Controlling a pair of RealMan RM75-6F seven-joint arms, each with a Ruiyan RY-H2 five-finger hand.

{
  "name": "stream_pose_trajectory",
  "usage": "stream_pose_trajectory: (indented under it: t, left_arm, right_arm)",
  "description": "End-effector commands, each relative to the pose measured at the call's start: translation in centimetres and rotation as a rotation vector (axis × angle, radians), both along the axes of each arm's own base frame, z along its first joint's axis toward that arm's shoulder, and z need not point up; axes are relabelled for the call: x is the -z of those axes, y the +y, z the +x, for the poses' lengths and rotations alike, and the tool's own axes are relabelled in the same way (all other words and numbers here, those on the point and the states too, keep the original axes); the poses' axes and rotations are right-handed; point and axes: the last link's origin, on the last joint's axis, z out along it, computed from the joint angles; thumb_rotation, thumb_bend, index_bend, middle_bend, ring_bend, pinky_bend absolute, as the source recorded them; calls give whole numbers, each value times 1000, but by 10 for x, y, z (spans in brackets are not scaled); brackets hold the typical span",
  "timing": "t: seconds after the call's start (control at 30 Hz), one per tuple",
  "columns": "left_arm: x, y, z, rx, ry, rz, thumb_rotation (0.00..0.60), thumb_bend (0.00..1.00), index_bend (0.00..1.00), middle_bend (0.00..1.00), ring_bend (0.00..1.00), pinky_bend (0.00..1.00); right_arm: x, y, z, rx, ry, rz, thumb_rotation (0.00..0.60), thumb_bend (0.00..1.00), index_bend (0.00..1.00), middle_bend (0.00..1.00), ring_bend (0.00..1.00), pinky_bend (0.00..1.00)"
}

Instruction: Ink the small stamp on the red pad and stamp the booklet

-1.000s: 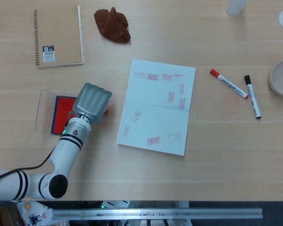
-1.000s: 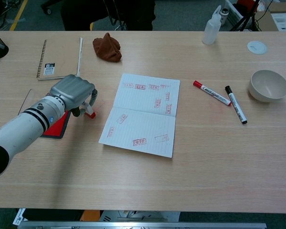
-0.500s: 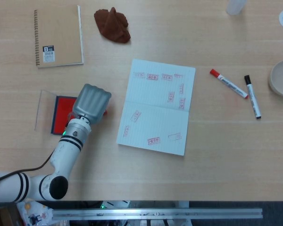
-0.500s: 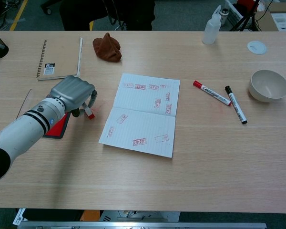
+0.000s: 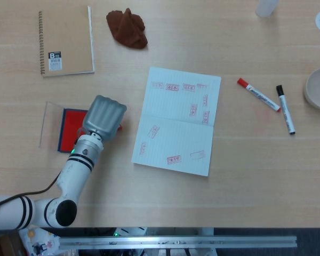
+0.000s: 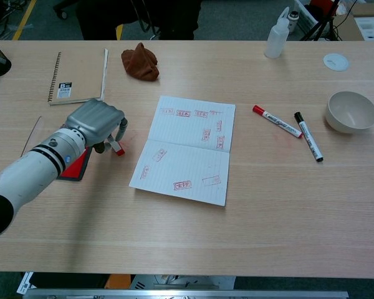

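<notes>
Head view: one arm in frame, the left, with left hand [image 5: 103,117] palm-down over the right edge of the red pad [image 5: 72,128]; a bit of red shows at the hand's right edge, fingers hidden under the shell so can't tell the grip from here. One open booklet [image 5: 177,120] lies just right of the hand, apart from it, with about a dozen red stamp marks on its pages. One spiral notebook [image 5: 66,41] top left, one brown cloth [image 5: 128,28] beside it. Two markers right of the booklet: a red-capped one [image 5: 258,94] and a black-capped one [image 5: 286,109], near each other, not touching. One bowl [image 5: 318,88] at the right edge, cut off by the frame. Chest view: same left hand [image 6: 97,123], fingers curled down and pinching the small stamp [image 6: 116,147], red tip low over the table between pad [image 6: 75,165] and booklet [image 6: 186,148]; can't tell whether it touches. Bowl [image 6: 351,112] looks empty inside. One squeeze bottle [image 6: 275,38] and one round white lid [image 6: 336,61] at the far right. Right hand not visible in either view.
</notes>
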Motion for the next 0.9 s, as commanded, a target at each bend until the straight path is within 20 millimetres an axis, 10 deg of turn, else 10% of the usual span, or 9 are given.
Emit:
stream_pose_trajectory:
  t: [0.03, 0.9]
  left_arm:
    - [1, 0, 0, 1, -1, 0, 600, 294, 562, 1000, 1000, 1000]
    - [-40, 4, -9, 89, 84, 61, 600, 294, 595, 1000, 1000, 1000]
  right_arm:
    - [0, 0, 0, 1, 0, -1, 600, 155, 339, 397, 285, 356]
    - [3, -3, 0, -6, -6, 5, 600, 154, 339, 397, 285, 356]
